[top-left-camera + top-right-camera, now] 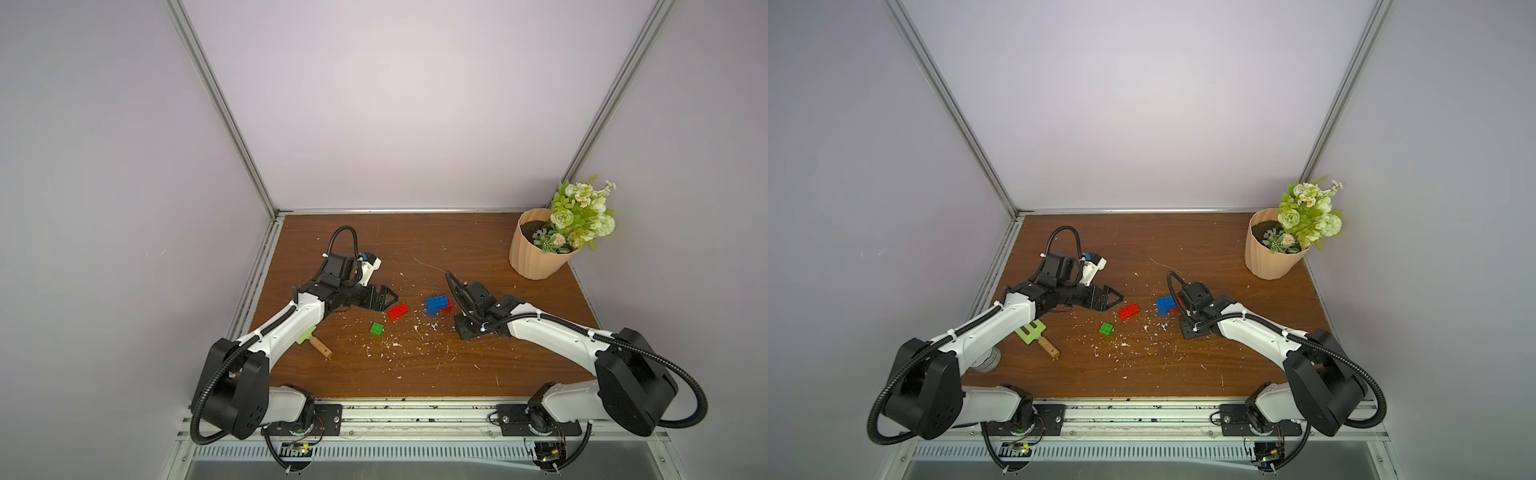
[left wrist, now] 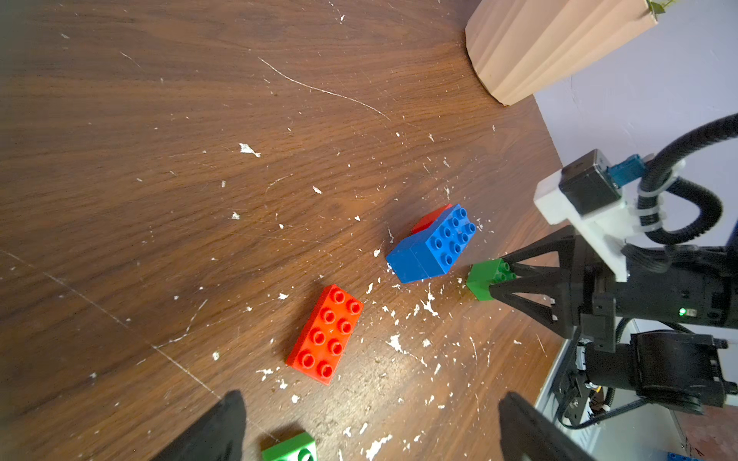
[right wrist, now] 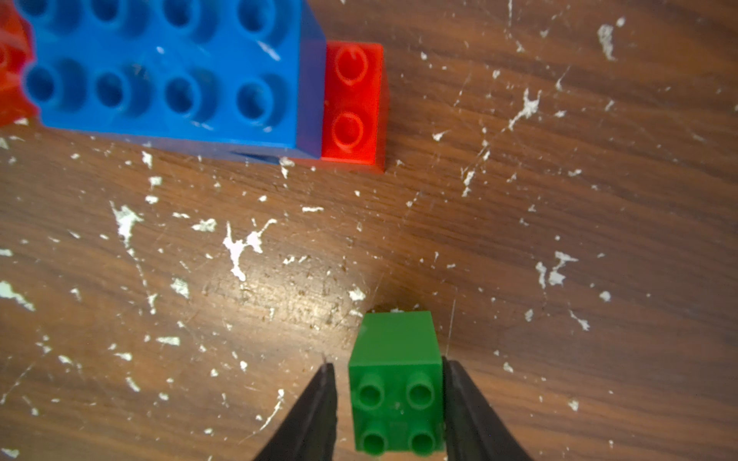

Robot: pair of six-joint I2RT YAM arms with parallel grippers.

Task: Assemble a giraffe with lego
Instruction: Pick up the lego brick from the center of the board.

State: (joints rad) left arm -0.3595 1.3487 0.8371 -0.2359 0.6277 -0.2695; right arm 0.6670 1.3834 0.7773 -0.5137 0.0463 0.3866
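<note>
scuffed wood tabletop [image 1: 415, 241] | right gripper [image 3: 388, 364] straddles green cube [image 3: 395, 383], one finger touching, slight gap at other | left gripper [image 2: 371, 427] wide open, empty | blue-red stack [image 1: 436, 304] near cube

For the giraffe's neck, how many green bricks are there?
2. One green brick between the right gripper's fingers; second green brick loose near the long red brick. Others may be hidden.

Green tool [image 1: 306, 333] half hidden under left arm [image 1: 286, 328]; green brick [image 2: 291, 449] cut off at view edge.
</note>
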